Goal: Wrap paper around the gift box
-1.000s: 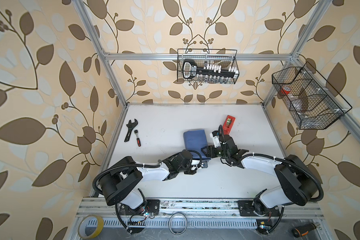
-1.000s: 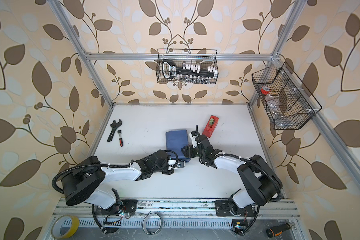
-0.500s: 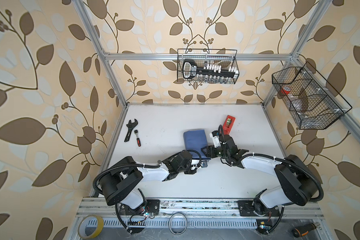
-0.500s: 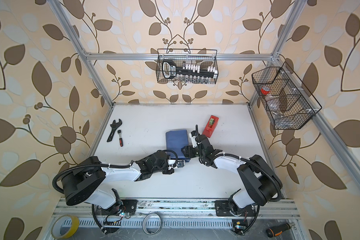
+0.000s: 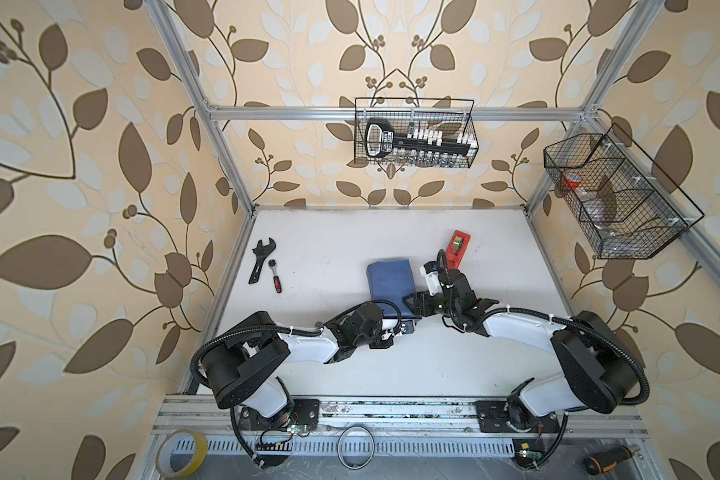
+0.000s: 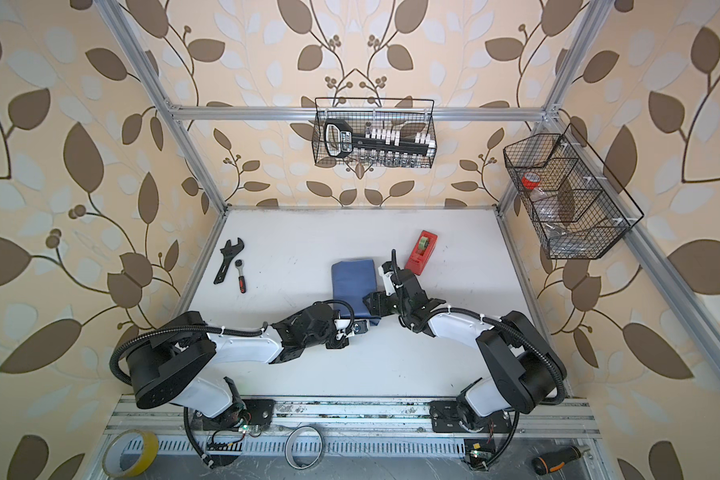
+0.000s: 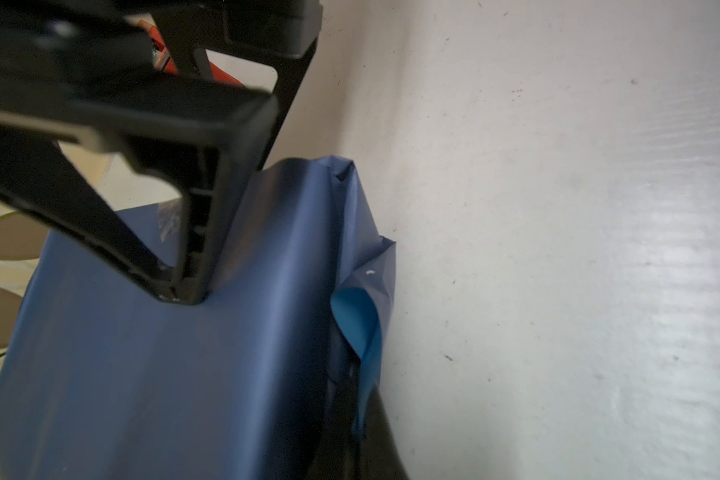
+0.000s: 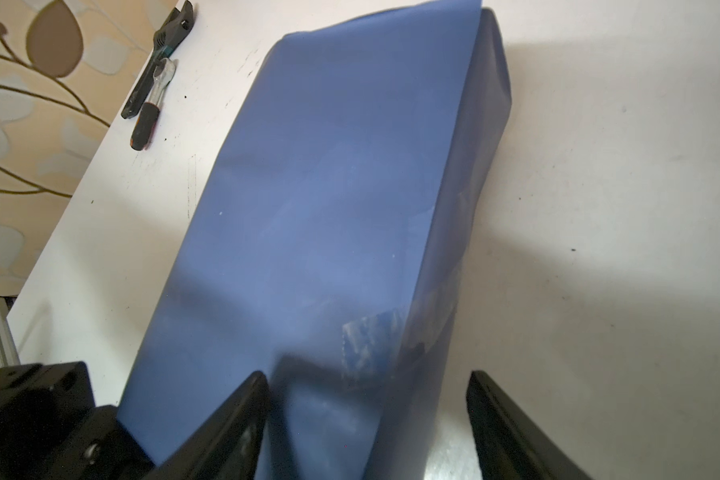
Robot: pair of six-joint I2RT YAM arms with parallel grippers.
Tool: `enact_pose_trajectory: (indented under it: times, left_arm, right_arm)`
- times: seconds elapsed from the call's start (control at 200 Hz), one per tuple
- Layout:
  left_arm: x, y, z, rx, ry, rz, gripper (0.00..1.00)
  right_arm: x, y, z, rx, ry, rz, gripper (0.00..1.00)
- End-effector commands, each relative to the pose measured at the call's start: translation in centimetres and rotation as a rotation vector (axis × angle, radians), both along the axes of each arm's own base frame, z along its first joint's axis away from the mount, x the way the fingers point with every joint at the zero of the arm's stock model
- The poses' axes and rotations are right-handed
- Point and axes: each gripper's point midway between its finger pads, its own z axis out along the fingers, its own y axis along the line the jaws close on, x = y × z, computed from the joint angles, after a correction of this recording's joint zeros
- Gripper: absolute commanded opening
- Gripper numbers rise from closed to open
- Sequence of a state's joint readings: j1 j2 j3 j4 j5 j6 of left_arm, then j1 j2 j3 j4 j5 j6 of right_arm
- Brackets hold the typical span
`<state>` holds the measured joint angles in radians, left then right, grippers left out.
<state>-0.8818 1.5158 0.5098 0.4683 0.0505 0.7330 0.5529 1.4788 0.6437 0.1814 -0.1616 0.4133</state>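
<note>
Leafy tan wallpaper (image 5: 80, 208) all round, framed in aluminium, and everything's laid out on a scuffed matte white table (image 5: 350, 374). Near the middle of it the paper (image 5: 389, 280) is found already folded into a boxy parcel, slate-blue side out. The gift box itself can't be seen and is presumably hidden inside.

The sheet is thin with a slight sheen, so it's judged to be light, slippery and easily creased or torn. Any stiffness is lent only by the cardboard underneath. It's best taken by the parcel's firm edges or pinned flat from above, not pinched at loose folds.

The left gripper (image 7: 181, 296) is seen with jaws shut on the loose paper flap at the parcel's near end. The right gripper (image 8: 364, 376) is spread wide, one finger over the top face and the other out over bare table, so the parcel's side edge is straddled but not clamped.

A red tape dispenser (image 5: 458, 248) is parked just beyond the right arm.

Smaller stuff: a clear tape patch (image 8: 362, 336) is stuck near the edge, and a loose corner flap (image 7: 356, 320) is curled back with its sky-blue underside shown. That end isn't closed yet, it's reckoned.
</note>
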Motion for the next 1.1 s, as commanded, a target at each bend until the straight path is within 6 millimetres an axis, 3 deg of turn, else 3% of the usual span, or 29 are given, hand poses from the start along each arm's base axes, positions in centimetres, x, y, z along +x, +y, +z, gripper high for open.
enact_pose_trajectory:
  times: [0.0,0.185,0.325,0.53,0.644,0.754,1.094]
  left_arm:
    - [0.4,-0.5,1.1,-0.054,-0.021,-0.005,0.0]
    - [0.3,-0.5,1.2,-0.054,-0.019,-0.008,0.0]
    - [0.3,-0.5,1.4,-0.062,-0.02,-0.009,0.0]
    - [0.2,-0.5,1.4,-0.063,-0.014,-0.011,0.0]
    - [0.1,-0.5,1.4,-0.063,-0.011,-0.014,0.0]
    - [0.1,-0.5,1.5,-0.063,-0.009,-0.014,0.0]
    - [-0.1,-0.5,1.6,-0.066,-0.009,-0.022,0.0]
  right_arm:
    - [-1.1,-0.9,-0.2,-0.058,0.039,0.024,0.77]
    - [-1.5,-1.7,2.5,-0.052,-0.021,0.008,0.8]
    - [-2.8,-3.1,2.8,-0.059,-0.045,-0.018,0.81]
    - [-5.6,-4.1,0.2,0.0,-0.043,-0.017,0.83]
    - [-6.8,-3.9,-0.9,0.066,-0.065,0.002,0.85]
    - [-7.5,-3.0,-2.1,0.024,-0.09,0.044,0.87]
    - [-7.3,-0.8,-4.0,-0.058,-0.139,0.116,0.87]
